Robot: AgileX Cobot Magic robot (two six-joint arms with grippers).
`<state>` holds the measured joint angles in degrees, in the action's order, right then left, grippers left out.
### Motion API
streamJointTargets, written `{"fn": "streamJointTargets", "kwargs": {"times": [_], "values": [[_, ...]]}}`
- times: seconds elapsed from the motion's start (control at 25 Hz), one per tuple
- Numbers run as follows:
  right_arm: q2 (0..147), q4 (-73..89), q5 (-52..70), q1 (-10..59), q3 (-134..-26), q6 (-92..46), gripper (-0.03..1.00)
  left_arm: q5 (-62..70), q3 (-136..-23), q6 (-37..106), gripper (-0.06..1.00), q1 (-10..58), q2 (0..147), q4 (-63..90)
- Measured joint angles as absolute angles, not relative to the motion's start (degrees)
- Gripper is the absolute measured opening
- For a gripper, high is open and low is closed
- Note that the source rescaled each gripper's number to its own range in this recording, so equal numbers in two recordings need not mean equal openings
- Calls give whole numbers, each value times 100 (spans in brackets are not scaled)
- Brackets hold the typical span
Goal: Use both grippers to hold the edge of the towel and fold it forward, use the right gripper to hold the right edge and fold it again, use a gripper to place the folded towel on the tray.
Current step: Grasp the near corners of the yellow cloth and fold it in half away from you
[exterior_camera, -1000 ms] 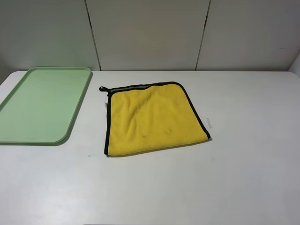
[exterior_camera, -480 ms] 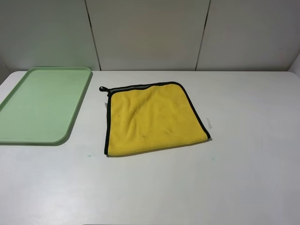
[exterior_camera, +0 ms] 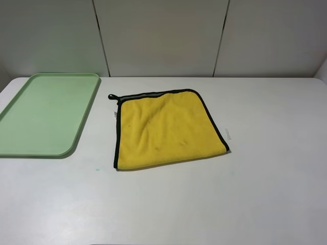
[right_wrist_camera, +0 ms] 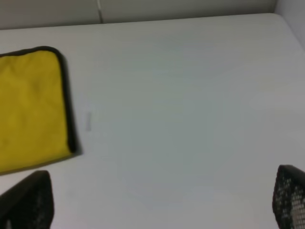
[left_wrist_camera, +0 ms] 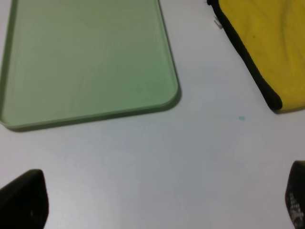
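Note:
The yellow towel (exterior_camera: 166, 129) lies flat near the middle of the white table, its black edge (exterior_camera: 116, 138) running round it and a small black loop at the far left corner. To its left sits the pale green tray (exterior_camera: 46, 113), with nothing on it. Neither arm shows in the high view. The left wrist view has the left gripper (left_wrist_camera: 157, 202) open, fingertips (left_wrist_camera: 24, 200) wide apart over bare table, with the tray (left_wrist_camera: 90, 57) and a towel corner (left_wrist_camera: 267, 43) beyond. My right gripper (right_wrist_camera: 164, 200) is open too, the towel's right corner (right_wrist_camera: 33, 109) ahead of it.
The white table (exterior_camera: 265, 184) stretches wide to the right of and in front of the towel. A grey panelled wall (exterior_camera: 163, 35) rises behind the table's far edge. A small green speck (exterior_camera: 97, 169) marks the table near the towel's front left corner.

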<state>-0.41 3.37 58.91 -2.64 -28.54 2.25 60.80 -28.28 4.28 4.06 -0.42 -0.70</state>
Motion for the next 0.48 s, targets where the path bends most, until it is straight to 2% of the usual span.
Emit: {"fn": "streamJointTargets", "kwargs": {"times": [0.48], "values": [[-34, 677, 5773, -42, -2854, 141, 100, 6080, -2828, 428, 100, 406, -42, 0]]}}
